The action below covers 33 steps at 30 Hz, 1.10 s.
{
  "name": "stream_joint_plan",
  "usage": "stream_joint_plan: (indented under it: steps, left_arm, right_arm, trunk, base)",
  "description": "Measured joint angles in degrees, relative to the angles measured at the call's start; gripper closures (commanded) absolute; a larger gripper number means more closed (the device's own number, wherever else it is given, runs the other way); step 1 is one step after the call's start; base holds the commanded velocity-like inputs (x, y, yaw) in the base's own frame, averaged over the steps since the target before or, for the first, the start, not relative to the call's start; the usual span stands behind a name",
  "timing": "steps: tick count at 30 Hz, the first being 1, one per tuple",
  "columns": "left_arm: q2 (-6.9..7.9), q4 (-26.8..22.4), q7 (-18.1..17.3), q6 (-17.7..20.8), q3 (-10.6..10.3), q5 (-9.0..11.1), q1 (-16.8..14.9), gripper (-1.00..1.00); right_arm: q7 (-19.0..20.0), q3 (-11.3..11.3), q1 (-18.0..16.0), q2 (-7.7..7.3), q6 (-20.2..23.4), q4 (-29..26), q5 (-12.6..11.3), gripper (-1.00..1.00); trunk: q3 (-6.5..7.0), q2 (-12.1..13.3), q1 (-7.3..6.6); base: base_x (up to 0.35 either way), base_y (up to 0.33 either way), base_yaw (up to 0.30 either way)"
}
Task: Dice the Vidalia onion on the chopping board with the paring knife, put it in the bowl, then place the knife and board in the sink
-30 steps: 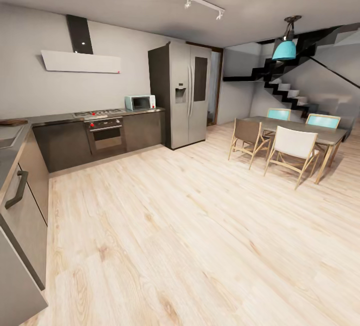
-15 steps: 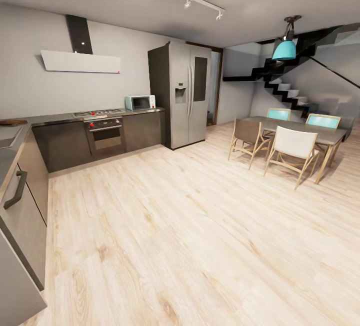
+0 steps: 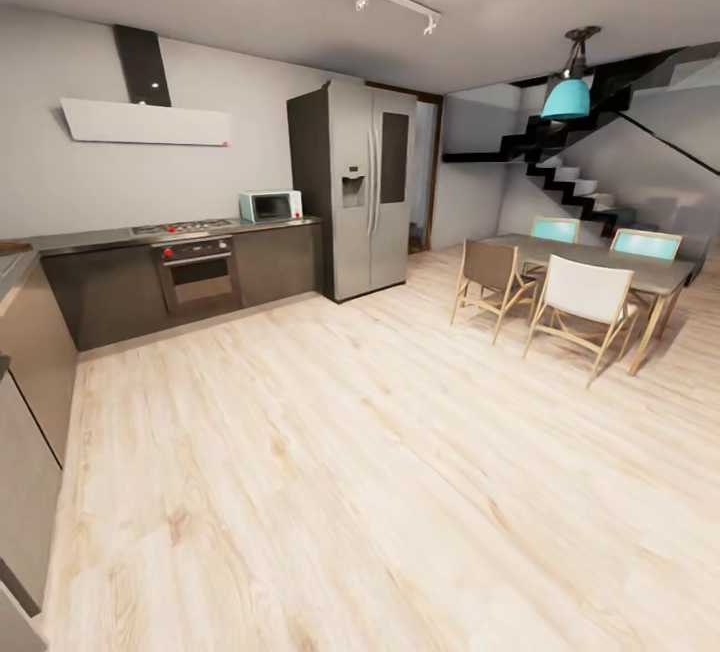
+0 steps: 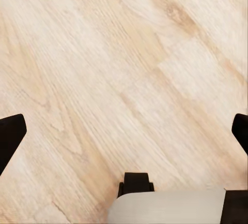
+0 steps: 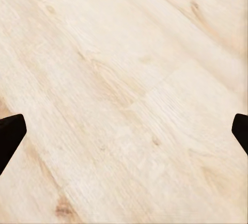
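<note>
Across the kitchen (image 3: 300, 412), view moved forward

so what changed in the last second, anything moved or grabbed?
Only the robot's base moved forward: the steel fridge, the built-in oven and the grey countertop slid leftward in view. Nothing was grabbed. Both grippers, left and right, hang open over the light wooden plank floor.

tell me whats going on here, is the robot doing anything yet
Nothing is being handled at this moment. The robot stands out on the light wooden floor of the kitchen. The countertop with its dark cabinets runs along the far wall and down the left edge of the head view, beside the oven and the fridge. The left gripper and the right gripper both hang over bare floor, jaws spread wide and empty.
</note>
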Motion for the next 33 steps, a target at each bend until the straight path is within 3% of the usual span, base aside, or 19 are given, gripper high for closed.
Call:
stream_joint_plan:
  steps: [7, 33]
  left_arm:
    - [0.0, 0.0, 0.0, 0.0, 0.0, 0.0, 0.0, -1.0]
    - [-0.09, 0.6, 0.0, 0.0, 0.0, 0.0, 0.0, -1.0]
  right_arm:
    - [-0.1, 0.0, 0.0, 0.01, 0.1, 0.0, 0.0, -1.0]
    - [-0.2, 0.0, 0.0, 0.03, 0.1, 0.1, 0.0, -1.0]
  trunk:
    - [-0.04, 0.0, 0.0]
    - [-1.52, 0.0, 0.0]
  base:
    - [0.252, -0.223, 0.066]
    - [0.251, -0.232, 0.218]
